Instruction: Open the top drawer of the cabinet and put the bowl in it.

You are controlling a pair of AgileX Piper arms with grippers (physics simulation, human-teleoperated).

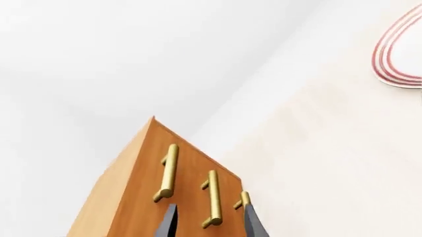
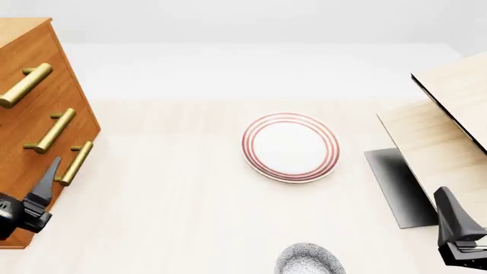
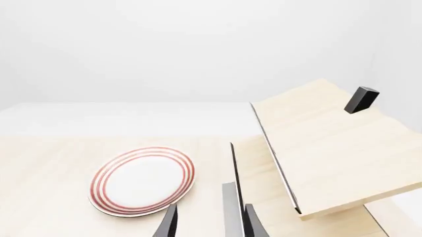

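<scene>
While the top drawer (image 2: 27,85) sits closed, both end effectors, left (image 1: 209,224) and right (image 3: 209,224), are spread.

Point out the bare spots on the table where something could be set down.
Widest bare patch: between the cabinet and the plate. Another runs behind the plate to the table's far edge. A narrower strip lies between plate and bowl. Crowded: the right side, under the pale wood structure, and by the cabinet's handles, where the left gripper sits.

I note a flat round white plate with red rings (image 2: 291,146) lying flat near the middle of the pale wood-grain bench (image 2: 175,200). A pale light-wood slanted structure (image 2: 449,120) stands at the right, well apart from it.
</scene>
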